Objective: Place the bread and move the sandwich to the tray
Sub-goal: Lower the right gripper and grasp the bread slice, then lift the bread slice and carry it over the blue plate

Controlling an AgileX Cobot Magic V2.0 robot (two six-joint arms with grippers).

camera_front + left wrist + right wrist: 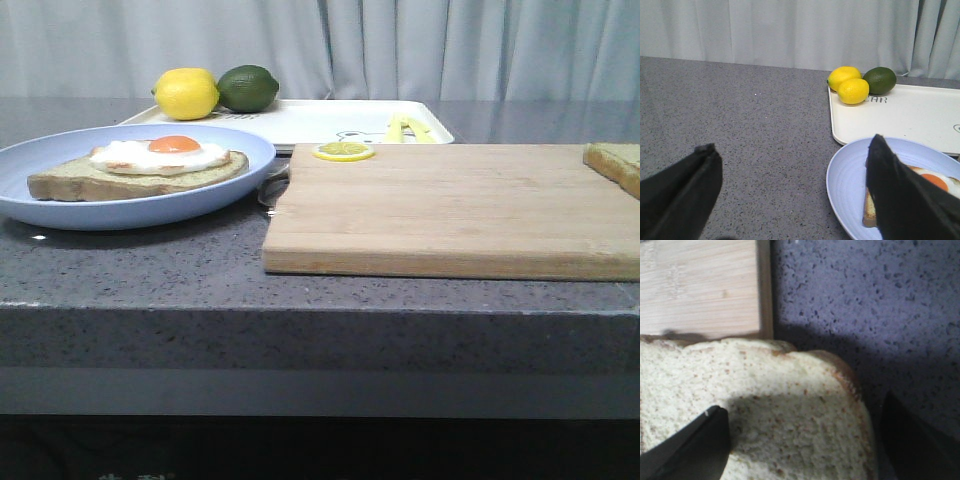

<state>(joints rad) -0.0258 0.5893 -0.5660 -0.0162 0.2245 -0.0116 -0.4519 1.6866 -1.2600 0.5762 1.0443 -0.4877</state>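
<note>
The bread (615, 165) lies at the far right end of the wooden cutting board (450, 210), partly cut off by the front view's edge. In the right wrist view the bread (790, 405) fills the space under my right gripper (805, 440), which is open. One finger is over the speckled face and the other is beside the crust. The sandwich (140, 170), a slice with a fried egg, sits on the light-blue plate (60, 205). My left gripper (792, 165) is open and empty over the counter, beside the plate (850, 185). The white tray (320, 120) lies behind.
A lemon (186, 93) and a lime (248, 88) sit at the tray's back left, with a yellow item (408, 128) at its right. A lemon slice (343, 151) lies on the board's far left corner. The grey counter's front edge (320, 300) is near.
</note>
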